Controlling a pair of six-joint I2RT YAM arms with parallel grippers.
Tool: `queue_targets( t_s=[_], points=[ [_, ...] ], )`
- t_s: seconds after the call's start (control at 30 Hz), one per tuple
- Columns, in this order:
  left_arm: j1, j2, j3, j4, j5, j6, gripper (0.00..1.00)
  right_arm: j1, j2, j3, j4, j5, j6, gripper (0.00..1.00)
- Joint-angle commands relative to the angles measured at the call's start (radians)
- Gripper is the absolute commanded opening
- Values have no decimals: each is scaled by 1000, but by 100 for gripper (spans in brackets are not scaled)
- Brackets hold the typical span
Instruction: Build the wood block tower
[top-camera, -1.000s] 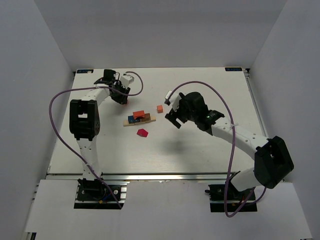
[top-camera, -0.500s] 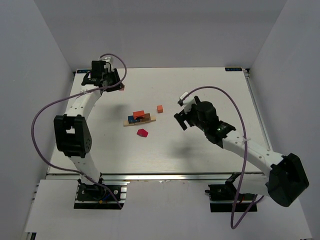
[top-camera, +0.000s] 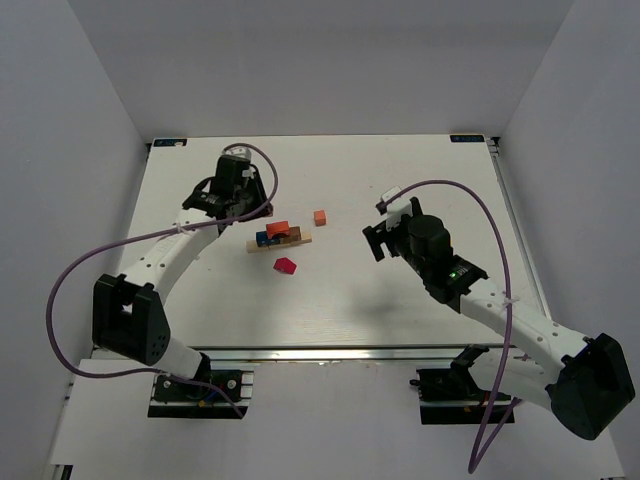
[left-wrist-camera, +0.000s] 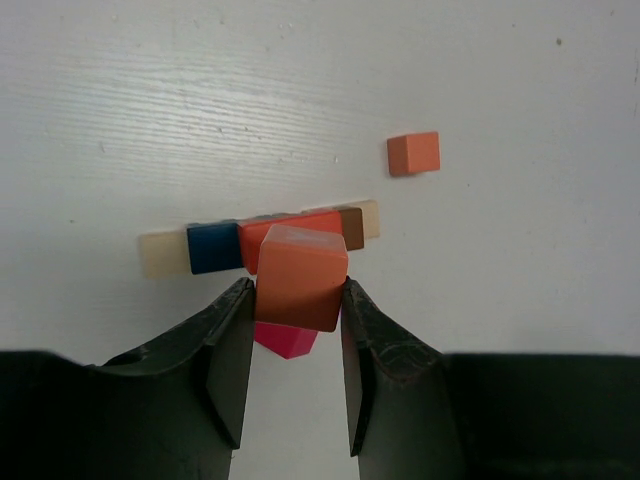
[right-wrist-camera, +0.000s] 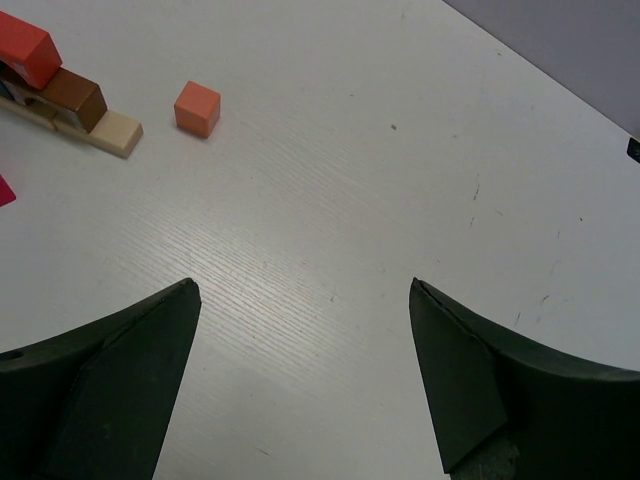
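Tower (top-camera: 280, 236) sits mid-table, just ahead of the nearer left gripper (left-wrist-camera: 296, 295), its long axis across that gripper's view; the gripper clamps an orange block (left-wrist-camera: 300, 272), while the right gripper (right-wrist-camera: 302, 288) hangs wide, empty, well apart.

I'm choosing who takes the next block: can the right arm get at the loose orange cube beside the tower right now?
Probably yes. The right pincer is open and empty, and only bare table lies between it and the orange cube; the tower sits off to one side.
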Motion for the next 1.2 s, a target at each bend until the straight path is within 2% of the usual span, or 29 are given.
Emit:
queue_targets(
  t_s=[0.0,0.4,1.17],
  points=[
    [-47,-8,25,-31,-74,-21,22,-5,-13,-5,43,34,16,89],
    [-93,36,40,-103,-212,-96,21,-8,-30,-18,26,72,19,89],
    [-136,164,120,-107,-213,-104,19,-19,-30,-21,10,74,12,89]
  ],
)
